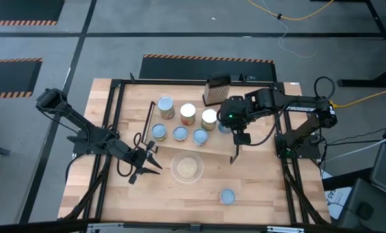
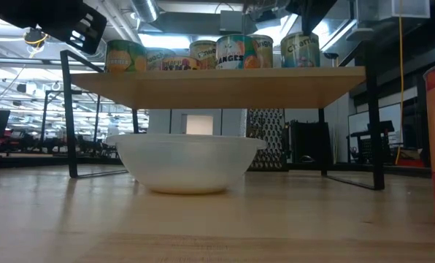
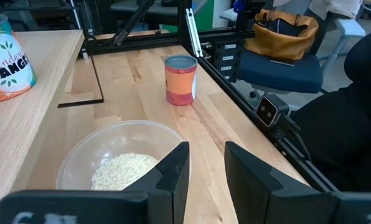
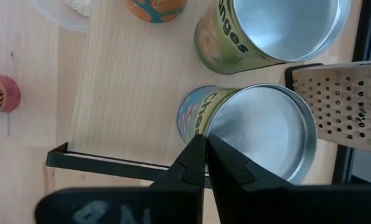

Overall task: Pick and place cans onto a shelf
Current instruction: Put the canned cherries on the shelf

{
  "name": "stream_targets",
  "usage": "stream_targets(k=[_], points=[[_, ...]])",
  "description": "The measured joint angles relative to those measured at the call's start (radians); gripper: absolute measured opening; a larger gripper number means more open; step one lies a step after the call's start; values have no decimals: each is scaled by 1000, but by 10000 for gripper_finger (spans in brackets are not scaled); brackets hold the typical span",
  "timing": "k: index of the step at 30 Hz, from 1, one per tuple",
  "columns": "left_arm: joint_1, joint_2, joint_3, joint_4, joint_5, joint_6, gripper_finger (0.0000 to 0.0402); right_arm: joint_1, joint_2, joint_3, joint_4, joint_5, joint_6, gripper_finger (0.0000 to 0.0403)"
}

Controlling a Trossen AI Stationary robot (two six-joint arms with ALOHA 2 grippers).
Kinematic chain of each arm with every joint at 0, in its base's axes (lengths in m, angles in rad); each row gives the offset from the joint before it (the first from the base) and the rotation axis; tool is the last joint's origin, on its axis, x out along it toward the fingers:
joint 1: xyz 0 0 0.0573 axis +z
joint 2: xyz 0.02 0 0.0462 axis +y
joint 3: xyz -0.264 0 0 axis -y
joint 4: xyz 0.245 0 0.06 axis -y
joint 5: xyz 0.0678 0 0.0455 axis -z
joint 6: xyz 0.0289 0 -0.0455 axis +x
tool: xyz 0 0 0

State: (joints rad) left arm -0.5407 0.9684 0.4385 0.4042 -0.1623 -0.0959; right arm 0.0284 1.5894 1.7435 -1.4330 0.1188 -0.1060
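The shelf [image 1: 180, 152] is a light-wood board on a black frame in the middle of the table. Several cans stand upright on it, such as a tan-labelled one [image 1: 188, 114] and a short blue-topped one [image 1: 180, 134]. My right gripper [image 4: 204, 146] is shut over the rim of a silver-topped can [image 4: 260, 130] at the shelf's right end. One more can [image 1: 227, 196] stands on the table near the front edge. My left gripper [image 1: 155, 160] is open and empty, just left of a bowl. My right gripper's shut fingertips [image 4: 195, 155] point down over the near rim of the silver-topped can [image 4: 201, 127], which stands upright on the shelf. I cannot tell whether they touch it.
A clear bowl of rice [image 1: 187, 167] sits under the shelf's front edge, right before my left gripper's fingers [image 3: 173, 168]. A dark box grater [image 1: 217, 90] stands behind the shelf's right end. The table can also shows in the left wrist view [image 3: 180, 79].
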Motion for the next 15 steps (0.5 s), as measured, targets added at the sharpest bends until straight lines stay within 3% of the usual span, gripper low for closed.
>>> stream_targets(k=[15], points=[[0,0,0,0,0,0,94,0,0,0,-3,-23,48,21]])
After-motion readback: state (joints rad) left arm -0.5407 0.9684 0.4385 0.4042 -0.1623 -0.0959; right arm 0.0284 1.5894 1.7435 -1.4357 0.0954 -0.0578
